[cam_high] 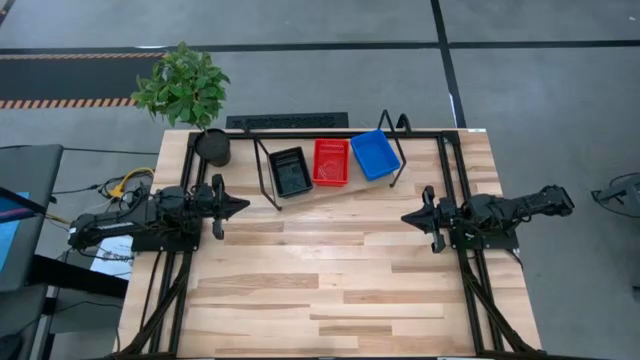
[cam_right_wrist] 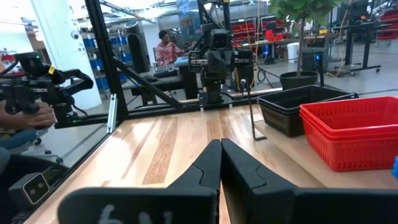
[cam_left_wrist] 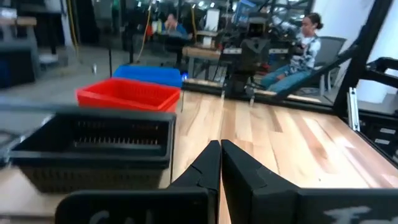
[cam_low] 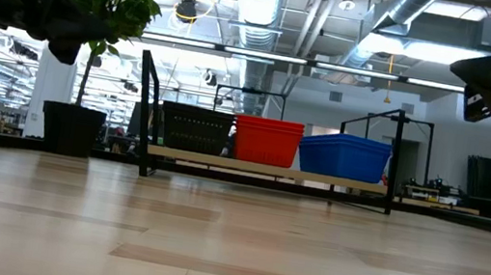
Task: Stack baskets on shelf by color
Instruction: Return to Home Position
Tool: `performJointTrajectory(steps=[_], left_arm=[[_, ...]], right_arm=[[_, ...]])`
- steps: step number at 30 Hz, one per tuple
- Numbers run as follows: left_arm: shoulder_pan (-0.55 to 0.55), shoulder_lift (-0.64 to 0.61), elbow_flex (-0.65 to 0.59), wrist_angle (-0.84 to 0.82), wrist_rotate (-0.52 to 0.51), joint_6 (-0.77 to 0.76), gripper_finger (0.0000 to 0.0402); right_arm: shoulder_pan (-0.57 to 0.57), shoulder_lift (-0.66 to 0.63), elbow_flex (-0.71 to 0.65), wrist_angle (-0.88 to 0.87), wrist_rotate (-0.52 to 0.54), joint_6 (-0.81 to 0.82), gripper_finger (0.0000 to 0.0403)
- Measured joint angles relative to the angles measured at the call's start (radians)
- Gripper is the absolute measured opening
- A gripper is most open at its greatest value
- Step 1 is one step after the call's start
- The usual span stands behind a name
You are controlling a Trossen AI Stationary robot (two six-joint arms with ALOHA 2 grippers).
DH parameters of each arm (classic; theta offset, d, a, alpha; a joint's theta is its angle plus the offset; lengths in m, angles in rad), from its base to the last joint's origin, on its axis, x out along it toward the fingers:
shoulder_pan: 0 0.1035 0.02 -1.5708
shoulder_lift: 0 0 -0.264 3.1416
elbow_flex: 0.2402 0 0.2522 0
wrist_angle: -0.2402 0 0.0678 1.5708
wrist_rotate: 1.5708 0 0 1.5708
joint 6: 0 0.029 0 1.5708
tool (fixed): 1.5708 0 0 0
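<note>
On the shelf at the table's far side stand three stacks of baskets: black on the left, red in the middle, blue on the right, turned askew. The low view shows the black stack, the red stack and the blue stack resting on the wooden board. My left gripper hangs shut above the table's left side, near the black stack. My right gripper hangs shut above the right side, away from the red stack.
A potted plant stands at the far left corner beside the shelf's looped end. Black frame rails run along the table's edges. The wooden tabletop between the arms and toward the near edge is bare. People sit beyond the table.
</note>
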Motion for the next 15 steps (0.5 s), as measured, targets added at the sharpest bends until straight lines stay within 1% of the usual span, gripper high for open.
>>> performJointTrajectory(steps=[5, 15], left_arm=[[-0.02, 0.0, -0.042, 0.111, -0.004, 0.092, 0.0], [-0.03, 0.006, -0.044, 0.125, -0.016, 0.11, 0.0]], right_arm=[[0.0, 0.0, 0.0, 0.0, 0.001, 0.0, 0.0032], [0.0, 0.0, -0.001, 0.0, 0.001, 0.0, 0.0034]])
